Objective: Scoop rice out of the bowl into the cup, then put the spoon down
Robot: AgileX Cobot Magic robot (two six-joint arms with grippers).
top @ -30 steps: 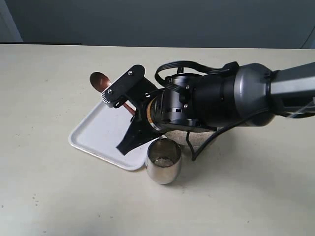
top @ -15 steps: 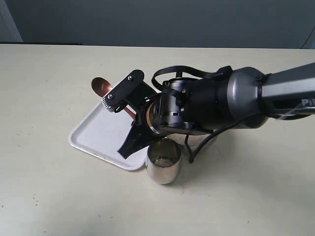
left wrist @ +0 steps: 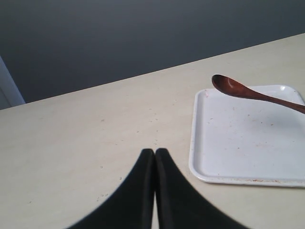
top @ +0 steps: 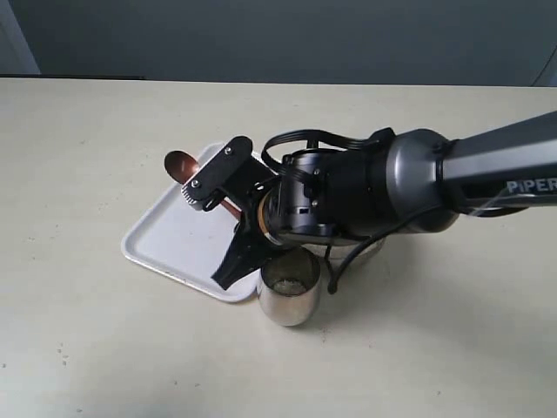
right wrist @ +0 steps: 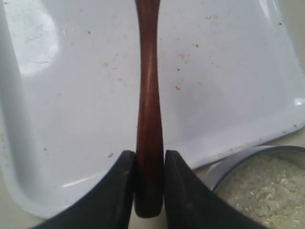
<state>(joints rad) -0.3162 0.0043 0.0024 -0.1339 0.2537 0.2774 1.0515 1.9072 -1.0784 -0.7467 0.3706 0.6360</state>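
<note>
My right gripper [top: 233, 209] reaches across the middle and is shut on the end of the spoon [top: 181, 163] handle. The spoon, reddish-brown, is held just above the white tray [top: 170, 239], its oval bowl over the far corner. In the right wrist view the pads [right wrist: 126, 164] squeeze the handle [right wrist: 148, 95]. The cup [top: 289, 294], with some rice [top: 287, 284] in its bottom, stands at the tray's near corner below the arm. The bowl is almost wholly hidden behind the right arm. A steel rim holding rice [right wrist: 267, 186] shows beside the tray; cup or bowl, I cannot tell. My left gripper [left wrist: 155, 151] is shut and empty.
The right arm's dark body [top: 365, 196] covers the middle of the beige table. The tray [left wrist: 238, 143] lies to the side of the left gripper, with the spoon [left wrist: 228, 86] above its far edge. A dark wall stands behind the table.
The right gripper has sunk straight down toward the tray, carrying the spoon down with it. Cup and tray have stayed put.
</note>
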